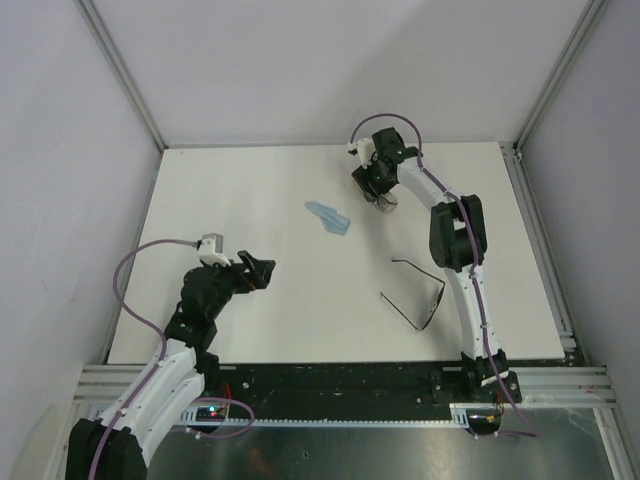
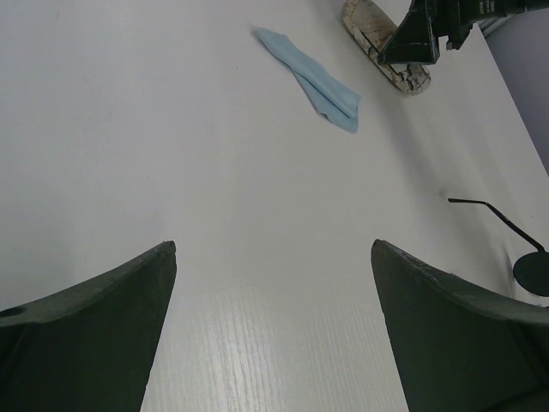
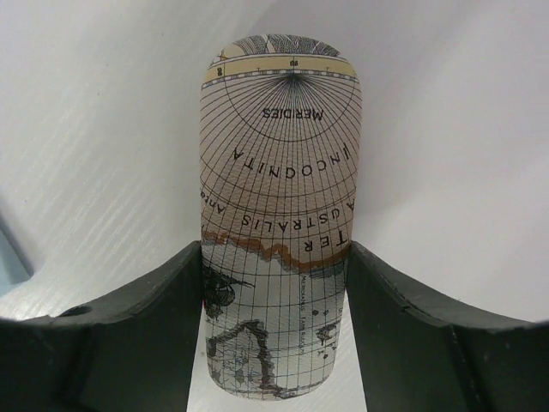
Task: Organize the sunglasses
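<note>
My right end effector (image 3: 274, 257) is at the far side of the desk (image 1: 250, 190), its fingers (image 3: 171, 292) touching both sides of the map-printed case (image 3: 279, 172) and gripping it. The sunglasses (image 1: 434, 305) lie unfolded well apart from it, nearer me, just beside the right arm's forearm. My left end effector (image 2: 274, 249) hovers spread wide and empty. The sunglasses are off to its right, and a blue cloth (image 1: 330, 217) lies farther out.
</note>
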Tool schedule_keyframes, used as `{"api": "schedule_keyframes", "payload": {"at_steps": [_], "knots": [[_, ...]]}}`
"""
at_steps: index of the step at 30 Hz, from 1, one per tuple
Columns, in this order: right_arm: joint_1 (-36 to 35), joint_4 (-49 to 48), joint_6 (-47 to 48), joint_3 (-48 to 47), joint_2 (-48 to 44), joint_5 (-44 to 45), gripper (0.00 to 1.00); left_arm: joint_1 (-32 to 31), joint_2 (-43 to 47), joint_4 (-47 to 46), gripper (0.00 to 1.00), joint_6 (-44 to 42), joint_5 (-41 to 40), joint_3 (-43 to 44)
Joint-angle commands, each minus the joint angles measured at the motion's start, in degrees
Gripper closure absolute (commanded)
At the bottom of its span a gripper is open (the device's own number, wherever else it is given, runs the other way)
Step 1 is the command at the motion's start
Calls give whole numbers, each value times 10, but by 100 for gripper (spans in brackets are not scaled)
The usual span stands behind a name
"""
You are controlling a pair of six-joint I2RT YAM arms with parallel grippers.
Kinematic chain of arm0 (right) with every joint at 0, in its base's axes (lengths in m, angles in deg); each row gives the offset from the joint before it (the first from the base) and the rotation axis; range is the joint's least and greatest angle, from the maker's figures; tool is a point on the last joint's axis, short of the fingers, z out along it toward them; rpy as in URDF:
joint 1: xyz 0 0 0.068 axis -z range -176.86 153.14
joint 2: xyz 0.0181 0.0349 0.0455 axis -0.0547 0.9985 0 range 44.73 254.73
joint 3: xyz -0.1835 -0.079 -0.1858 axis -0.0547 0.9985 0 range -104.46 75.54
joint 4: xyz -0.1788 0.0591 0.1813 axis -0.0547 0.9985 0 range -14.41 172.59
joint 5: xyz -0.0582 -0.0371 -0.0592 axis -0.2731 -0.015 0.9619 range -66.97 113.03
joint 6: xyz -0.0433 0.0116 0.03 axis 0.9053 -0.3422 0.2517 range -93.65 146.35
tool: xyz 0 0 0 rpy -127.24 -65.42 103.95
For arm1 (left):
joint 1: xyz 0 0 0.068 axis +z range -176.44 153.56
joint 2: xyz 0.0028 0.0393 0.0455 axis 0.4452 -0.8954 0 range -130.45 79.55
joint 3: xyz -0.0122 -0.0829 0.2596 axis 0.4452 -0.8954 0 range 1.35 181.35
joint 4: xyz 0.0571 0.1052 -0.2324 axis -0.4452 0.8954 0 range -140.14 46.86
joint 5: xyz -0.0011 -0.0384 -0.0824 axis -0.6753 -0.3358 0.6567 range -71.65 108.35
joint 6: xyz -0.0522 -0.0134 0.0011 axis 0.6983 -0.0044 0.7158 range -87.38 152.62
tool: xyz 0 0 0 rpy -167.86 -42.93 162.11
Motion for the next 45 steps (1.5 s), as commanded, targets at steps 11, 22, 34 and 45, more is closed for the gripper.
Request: {"api": "schedule_keyframes", "payload": {"at_steps": [11,22,34,45], "knots": [[34,-138,-203,107,-151,-239,61,3,-45,-29,0,-5,50,21],[51,-659,-664,462,-329,-526,68,3,-206,-179,0,184,221,158],[-11,-1218,-1183,547,-322,-535,71,4,-399,-355,0,371,344,312],[-49,-1264,-1212,548,-304,-539,74,-2,-412,-457,0,441,339,303]]}}
